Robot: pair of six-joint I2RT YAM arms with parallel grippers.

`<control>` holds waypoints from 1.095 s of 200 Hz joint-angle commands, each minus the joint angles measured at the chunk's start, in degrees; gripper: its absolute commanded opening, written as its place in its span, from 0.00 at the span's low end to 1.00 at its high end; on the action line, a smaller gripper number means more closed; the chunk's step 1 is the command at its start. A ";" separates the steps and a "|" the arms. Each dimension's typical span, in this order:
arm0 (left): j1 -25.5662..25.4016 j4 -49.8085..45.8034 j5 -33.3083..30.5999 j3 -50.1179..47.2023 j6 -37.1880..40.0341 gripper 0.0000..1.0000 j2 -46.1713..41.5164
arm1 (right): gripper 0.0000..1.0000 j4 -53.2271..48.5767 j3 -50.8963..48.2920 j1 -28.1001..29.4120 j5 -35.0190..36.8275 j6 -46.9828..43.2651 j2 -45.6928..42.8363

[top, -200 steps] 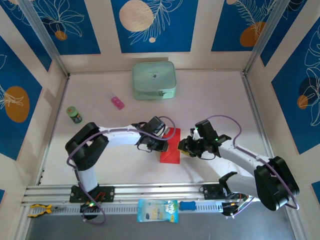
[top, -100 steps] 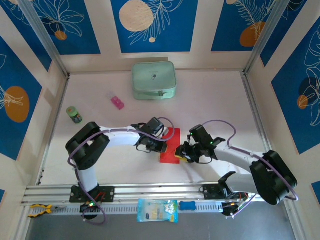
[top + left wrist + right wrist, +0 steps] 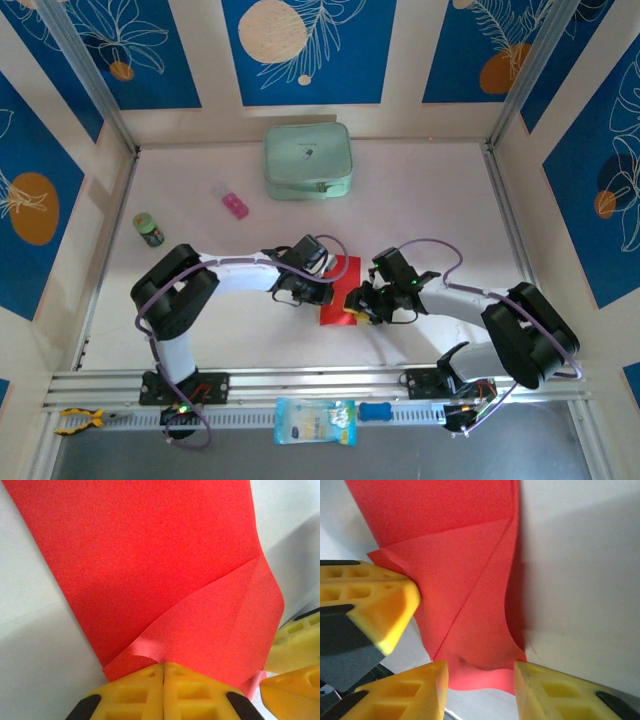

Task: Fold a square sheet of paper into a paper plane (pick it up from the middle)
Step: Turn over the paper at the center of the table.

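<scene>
The square sheet of paper (image 3: 348, 275), bright red, lies on the white table between the two arms. One corner is folded over as a diagonal flap (image 3: 215, 630) that curls up off the sheet. My left gripper (image 3: 163, 666) is shut, its yellow fingertips pinched together on the flap's edge; from above it sits at the sheet's left side (image 3: 325, 293). My right gripper (image 3: 480, 677) is open and straddles the sheet's near edge (image 3: 485, 680), one finger on each side. From above it stands at the sheet's lower right (image 3: 360, 308). Its fingers (image 3: 295, 640) show beside the flap.
A pale green case (image 3: 308, 160) stands at the back centre. A small pink block (image 3: 235, 205) and a small green jar (image 3: 149, 229) lie to the left. On the front rail rest a blue packet (image 3: 315, 420) and yellow pliers (image 3: 78, 420).
My right gripper has moved left onto the sheet's near edge and its jaws have spread wider. The left gripper has stayed at the sheet's left side, closed.
</scene>
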 commanded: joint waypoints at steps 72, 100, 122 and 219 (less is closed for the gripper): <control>0.15 -2.39 -1.25 -1.82 0.16 0.07 0.91 | 0.51 9.97 2.45 -3.32 -2.48 -0.99 3.14; 0.15 -2.36 -1.19 -1.92 0.01 0.07 0.60 | 0.51 10.49 3.28 -3.89 -2.75 -1.80 4.36; 0.15 -2.27 -1.02 -1.93 -0.16 0.07 0.55 | 0.51 11.44 3.48 -4.99 -3.10 -2.50 5.22; 0.15 -2.42 -0.88 -1.35 -0.69 0.07 -0.57 | 0.41 15.86 2.21 -7.69 -5.98 -4.63 8.35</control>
